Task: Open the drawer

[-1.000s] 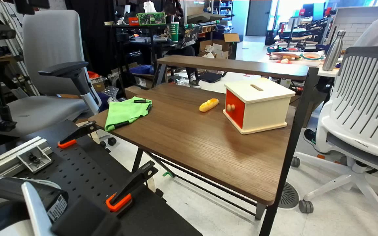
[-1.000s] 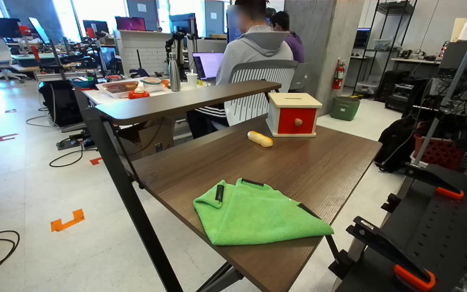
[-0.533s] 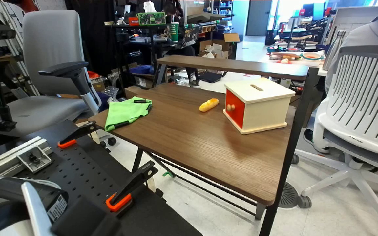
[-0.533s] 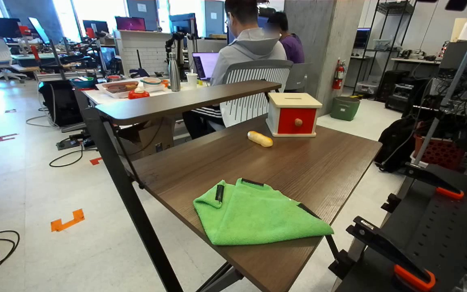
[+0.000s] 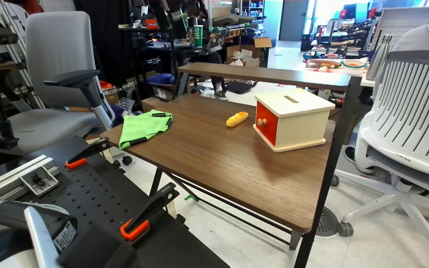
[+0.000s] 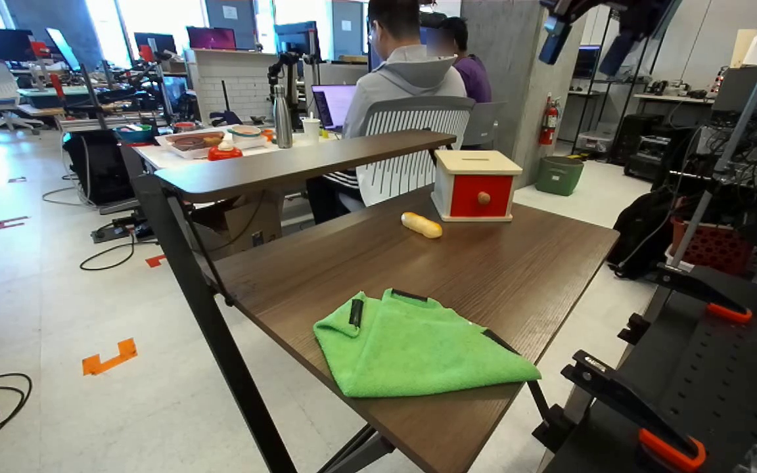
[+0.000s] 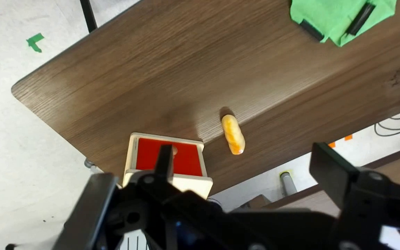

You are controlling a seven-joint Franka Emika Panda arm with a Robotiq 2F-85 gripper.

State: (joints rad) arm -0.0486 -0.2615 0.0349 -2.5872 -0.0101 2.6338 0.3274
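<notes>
The red drawer front (image 5: 268, 128) with its round wooden knob (image 5: 261, 122) sits flush in the light-wood cabinet (image 5: 300, 130). The drawer (image 6: 467, 197) looks shut in both exterior views. In the wrist view the red front (image 7: 188, 161) shows at lower left, partly hidden by a finger. My gripper (image 6: 582, 52) hangs in the air at the top right in an exterior view, high above the table and apart from the cabinet. In the wrist view my gripper (image 7: 243, 148) has its fingers wide apart with nothing held between them.
A small orange-yellow object (image 5: 237, 119) lies on the brown table (image 5: 214, 149) beside the cabinet. A green cloth (image 6: 418, 348) lies at the table's opposite end. A raised shelf (image 5: 270, 75) runs along one long side. Black clamps (image 5: 155, 206) sit on the pegboard bench. A person sits on a chair (image 6: 411, 144) behind the cabinet.
My gripper has come down from the top edge into both exterior views. The drawer, cabinet, cloth and orange-yellow object have not moved. The seated person and chair have shifted slightly.
</notes>
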